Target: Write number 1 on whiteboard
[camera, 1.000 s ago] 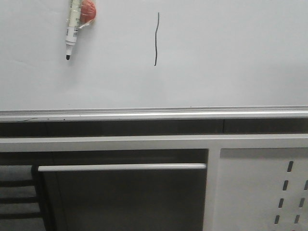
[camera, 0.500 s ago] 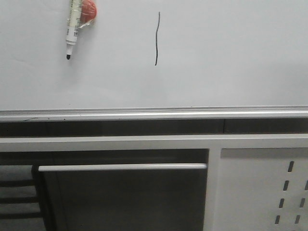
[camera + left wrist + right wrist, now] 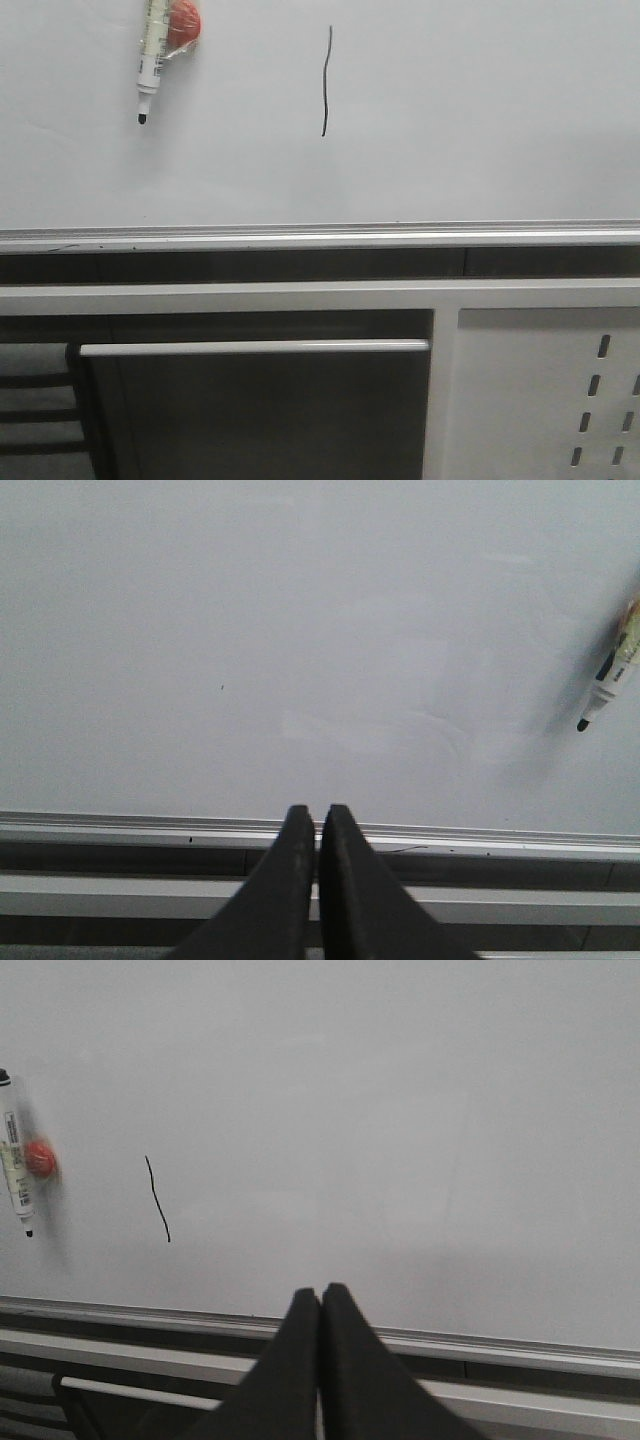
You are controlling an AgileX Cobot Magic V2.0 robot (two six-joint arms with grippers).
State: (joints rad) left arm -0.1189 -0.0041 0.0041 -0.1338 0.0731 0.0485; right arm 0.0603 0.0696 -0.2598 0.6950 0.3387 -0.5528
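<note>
The whiteboard (image 3: 480,120) is a smooth, glossy pale grey sheet with a silver rail (image 3: 320,238) along its lower edge. On it, the number 1 (image 3: 325,80) is a thin, slightly wavy black stroke, upright, in the upper middle of the front view. To its left, well apart, a marker (image 3: 150,62) hangs tip down, a white barrel with a black nib, and a round red magnet (image 3: 184,24) touches its right side. Wide bare board lies right of the stroke and between it and the rail. Below the rail are a pale bar (image 3: 255,347) and a perforated white panel (image 3: 545,395). The left gripper (image 3: 318,815) has its dark tapered fingers (image 3: 290,880) pressed together on nothing, short of the board near the rail. The right gripper (image 3: 320,1292) is likewise clenched and bare. Against the frame a second ago, the marker, magnet and stroke sit in practically the same spots.
</note>
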